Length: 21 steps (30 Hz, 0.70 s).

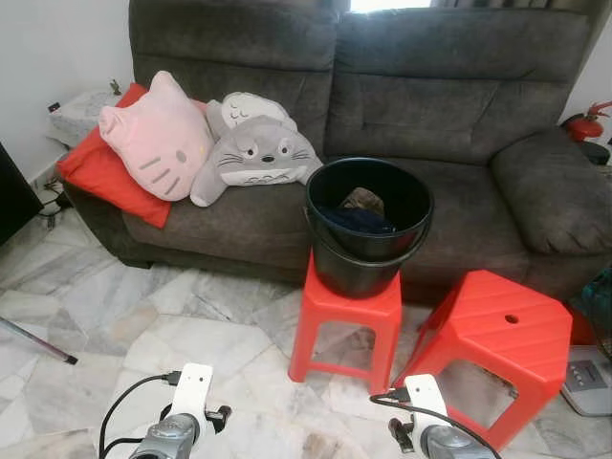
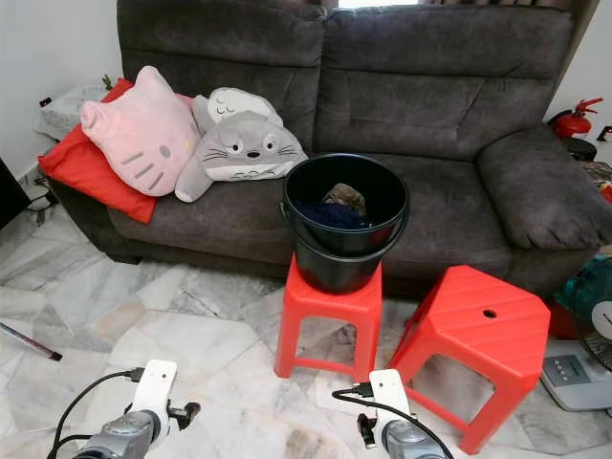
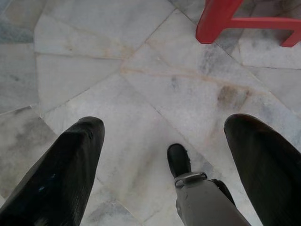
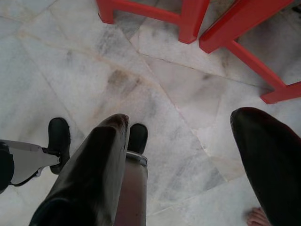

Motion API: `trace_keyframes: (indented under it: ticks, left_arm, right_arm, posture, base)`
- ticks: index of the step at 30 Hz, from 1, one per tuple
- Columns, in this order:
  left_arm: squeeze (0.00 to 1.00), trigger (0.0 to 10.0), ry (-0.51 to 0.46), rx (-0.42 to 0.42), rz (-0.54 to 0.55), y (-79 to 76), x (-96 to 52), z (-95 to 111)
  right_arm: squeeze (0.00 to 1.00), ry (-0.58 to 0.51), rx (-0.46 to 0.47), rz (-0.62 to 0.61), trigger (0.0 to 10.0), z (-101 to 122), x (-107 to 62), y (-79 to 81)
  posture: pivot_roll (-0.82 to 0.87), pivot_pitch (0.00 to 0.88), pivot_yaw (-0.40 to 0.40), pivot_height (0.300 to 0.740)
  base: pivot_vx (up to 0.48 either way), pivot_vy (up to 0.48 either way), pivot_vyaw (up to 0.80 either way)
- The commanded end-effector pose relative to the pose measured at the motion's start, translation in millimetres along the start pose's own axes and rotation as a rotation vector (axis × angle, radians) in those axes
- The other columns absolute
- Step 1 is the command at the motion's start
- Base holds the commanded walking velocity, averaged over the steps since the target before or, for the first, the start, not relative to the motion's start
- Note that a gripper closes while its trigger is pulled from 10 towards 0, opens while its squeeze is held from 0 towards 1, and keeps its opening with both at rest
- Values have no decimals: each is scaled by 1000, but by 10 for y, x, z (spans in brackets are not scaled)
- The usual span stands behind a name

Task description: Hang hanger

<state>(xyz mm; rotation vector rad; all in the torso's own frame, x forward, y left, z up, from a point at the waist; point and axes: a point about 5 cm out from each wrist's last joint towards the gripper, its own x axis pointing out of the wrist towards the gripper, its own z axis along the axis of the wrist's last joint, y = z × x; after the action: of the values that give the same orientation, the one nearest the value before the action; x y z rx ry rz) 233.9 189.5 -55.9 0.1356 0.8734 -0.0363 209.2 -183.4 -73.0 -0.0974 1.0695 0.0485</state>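
Head stereo pair looks forward and down from standing height at the sofa [image 1: 382,86], with the black bucket [image 1: 368,225] on a red stool [image 1: 346,320] near frame centre and a second red stool [image 1: 497,335] at 4 o'clock; the right eye shows the same scene shifted slightly leftward. Left wrist cam points almost straight down, high above the marble floor [image 3: 155,89], between the spread fingers of the left hand [image 3: 164,155], catching a stool leg [image 3: 216,21] at 1 o'clock. Right wrist cam likewise faces down past the open right hand [image 4: 188,155], with the legs of both stools [image 4: 193,19] at 12 to 2 o'clock, so all views share stools and floor.

Marble floor [image 1: 191,335] carries two red stools [image 1: 346,320], one bearing a black bucket [image 1: 368,225].
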Motion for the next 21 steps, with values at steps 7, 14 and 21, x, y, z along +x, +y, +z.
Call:
trace_keyframes:
  ticks: [7, 14, 21]
  left_arm:
    - [0, 10000, 4, 1, 4, 22, -2, -6]
    - [0, 10000, 5, 4, -1, 24, -2, -7]
    - [0, 10000, 2, 9, -4, 31, -2, 3]
  right_arm:
    - [0, -20, 4, 7, 10000, 47, 0, 6]
    - [0, -22, 5, 8, 10000, 48, 0, 11]
    - [0, -25, 3, 11, 10000, 58, 1, 19]
  posture:
    - [-20, 0, -31, 740]
    - [-27, 0, -26, 740]
    - [-30, 0, -23, 740]
  base:
    - [0, 0, 0]
    - [0, 0, 0]
    - [34, 0, 0]
